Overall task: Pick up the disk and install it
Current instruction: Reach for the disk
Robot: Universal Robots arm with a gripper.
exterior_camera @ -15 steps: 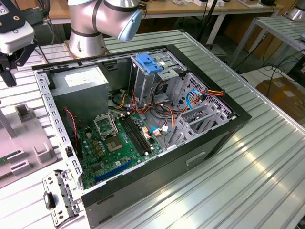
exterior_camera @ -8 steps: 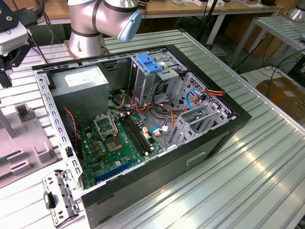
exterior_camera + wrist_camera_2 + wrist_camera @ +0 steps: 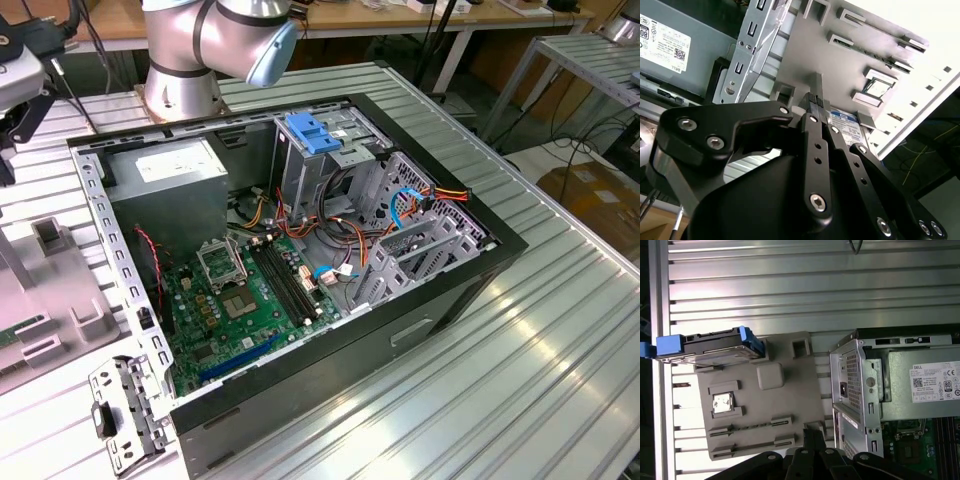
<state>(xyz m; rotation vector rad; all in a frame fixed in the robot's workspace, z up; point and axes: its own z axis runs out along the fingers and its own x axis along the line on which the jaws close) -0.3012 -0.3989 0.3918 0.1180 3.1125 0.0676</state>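
The disk (image 3: 710, 347), dark with a blue plastic carrier round its edge, lies at one corner of a grey fixture plate (image 3: 765, 410) beside the computer case. In the second wrist view its white label with a blue band (image 3: 852, 122) peeks out behind the black fingers. My gripper (image 3: 812, 432) hangs over the plate's edge nearest the case, well apart from the disk. Its fingers meet at the tips (image 3: 816, 97) with nothing between them.
The open computer case (image 3: 450, 290) lies on a ribbed aluminium table (image 3: 560, 340), with a green motherboard (image 3: 240, 300), the grey power-supply box (image 3: 170, 175) and a blue bay bracket (image 3: 310, 135) inside. The arm's base (image 3: 180, 70) stands behind the case. The plate (image 3: 60, 290) lies on the exterior view's left.
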